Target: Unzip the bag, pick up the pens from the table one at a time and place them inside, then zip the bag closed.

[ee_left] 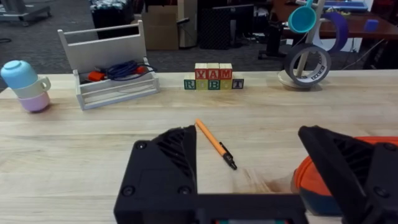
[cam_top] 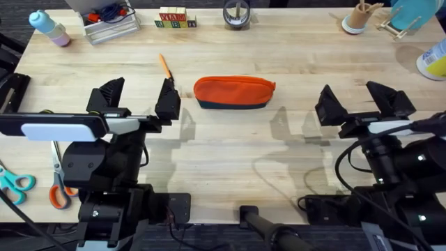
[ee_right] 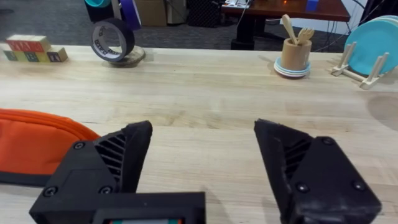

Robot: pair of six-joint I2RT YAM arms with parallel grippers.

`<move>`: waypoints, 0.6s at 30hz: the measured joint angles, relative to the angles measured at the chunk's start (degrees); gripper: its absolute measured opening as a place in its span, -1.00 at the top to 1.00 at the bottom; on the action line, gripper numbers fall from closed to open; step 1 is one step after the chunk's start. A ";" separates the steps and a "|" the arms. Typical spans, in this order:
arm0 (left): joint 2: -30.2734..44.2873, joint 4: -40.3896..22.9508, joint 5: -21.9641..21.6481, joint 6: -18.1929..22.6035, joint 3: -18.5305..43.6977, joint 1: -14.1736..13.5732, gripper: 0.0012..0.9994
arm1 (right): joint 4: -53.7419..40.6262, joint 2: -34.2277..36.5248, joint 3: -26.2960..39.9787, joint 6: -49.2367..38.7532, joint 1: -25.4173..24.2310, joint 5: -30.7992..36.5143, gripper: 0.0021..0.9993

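On the tabletop [cam_top: 293, 77], the bag [cam_top: 234, 93] lay lengthwise between both grippers, zipped. Left gripper [cam_top: 139, 100] nearer; right gripper [cam_top: 359, 101] farther. Both fingers wide open, empty.

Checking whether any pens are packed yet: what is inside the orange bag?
That cannot be seen: the bag lies closed on the table, its fabric covering the inside. One orange pen lies outside it on the wood. Both grippers, left and right, are open.
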 joint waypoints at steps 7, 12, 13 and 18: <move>0.00 0.00 0.00 0.00 0.00 0.00 -0.99 | -0.22 0.00 0.00 0.04 0.00 0.00 -1.00; 0.00 0.03 0.00 0.00 0.00 0.00 -0.99 | -0.02 0.00 0.00 0.02 0.00 0.00 -1.00; 0.00 0.10 0.00 0.00 0.00 0.00 -0.99 | 0.12 0.00 0.00 0.01 0.00 0.00 -1.00; 0.00 3.15 0.04 0.00 0.00 0.00 -0.99 | 3.46 0.00 0.00 -0.43 0.00 -0.17 -1.00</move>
